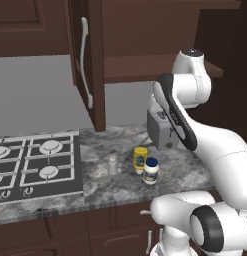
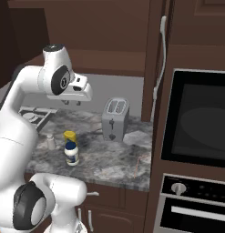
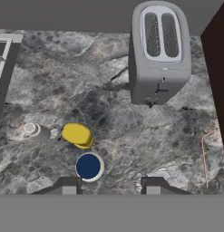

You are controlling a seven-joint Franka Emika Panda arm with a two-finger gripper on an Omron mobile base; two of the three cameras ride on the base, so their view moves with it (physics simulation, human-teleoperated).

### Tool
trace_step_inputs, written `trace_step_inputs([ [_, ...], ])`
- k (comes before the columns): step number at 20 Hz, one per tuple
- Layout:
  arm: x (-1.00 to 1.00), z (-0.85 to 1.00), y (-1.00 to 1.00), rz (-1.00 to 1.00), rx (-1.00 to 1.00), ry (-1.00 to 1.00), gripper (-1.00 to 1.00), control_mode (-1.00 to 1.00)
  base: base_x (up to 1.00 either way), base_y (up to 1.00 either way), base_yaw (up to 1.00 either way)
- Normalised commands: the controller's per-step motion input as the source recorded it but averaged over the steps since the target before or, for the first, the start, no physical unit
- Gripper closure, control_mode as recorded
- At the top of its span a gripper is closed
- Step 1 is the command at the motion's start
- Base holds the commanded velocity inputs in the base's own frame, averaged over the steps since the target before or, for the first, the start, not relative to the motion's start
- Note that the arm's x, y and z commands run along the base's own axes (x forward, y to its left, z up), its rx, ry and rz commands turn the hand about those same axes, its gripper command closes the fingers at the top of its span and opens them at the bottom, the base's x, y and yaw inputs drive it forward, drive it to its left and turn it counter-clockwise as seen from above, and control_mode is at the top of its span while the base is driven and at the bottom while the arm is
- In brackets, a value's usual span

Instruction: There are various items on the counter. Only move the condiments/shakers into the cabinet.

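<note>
Three condiments on the granite, gripper hanging empty above them

Three small containers stand together on the counter [image 1: 195, 165], and none is on the cabinet [image 1: 145, 35] shelf. Nearest the front edge is the white jar [image 1: 151, 171] with its dark blue lid. Just behind it, close enough to overlap in the left base view, is the yellow squeeze bottle [image 1: 140, 158]. Off toward the stovetop [image 1: 35, 165] stands the little grey shaker [image 1: 113, 165], a clear gap from the other two. The toaster [image 2: 115, 119] sits farther back, near the wall, well apart from the trio.

Up above, the gripper [image 3: 111, 185] hangs high over the counter, pointing straight down. From the hand view the two finger tips [image 3: 68, 185] stand apart with bare granite between them: jaws parted, nothing in them. The blue lid sits just off the left tip, not between the pair.

Overhead, the cabinet door [image 1: 87, 60] with its long silver handle [image 1: 85, 60] stands swung open, the shelf showing behind it. On the far right side of the counter rises the black wall oven [image 2: 198, 118].
</note>
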Motion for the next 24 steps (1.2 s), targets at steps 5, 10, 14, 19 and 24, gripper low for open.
trace_step_inputs([
  [5,-0.01,0.00,0.00,0.00,0.00,0.00,-1.00,-1.00,0.00,0.00,0.00],
  [10,-0.38,-0.31,-0.08,0.00,0.02,0.01,-1.00,-1.00,0.00,0.00,0.00],
  [14,-1.00,-0.75,-0.25,-0.02,0.11,-0.04,-1.00,-1.00,0.00,0.00,0.00],
  [19,-0.79,-0.56,0.03,-0.01,0.01,0.00,-1.00,-1.00,0.00,0.00,0.00],
  [24,-0.22,-0.37,0.65,0.00,0.00,-0.01,-1.00,-1.00,0.00,0.00,0.00],
])
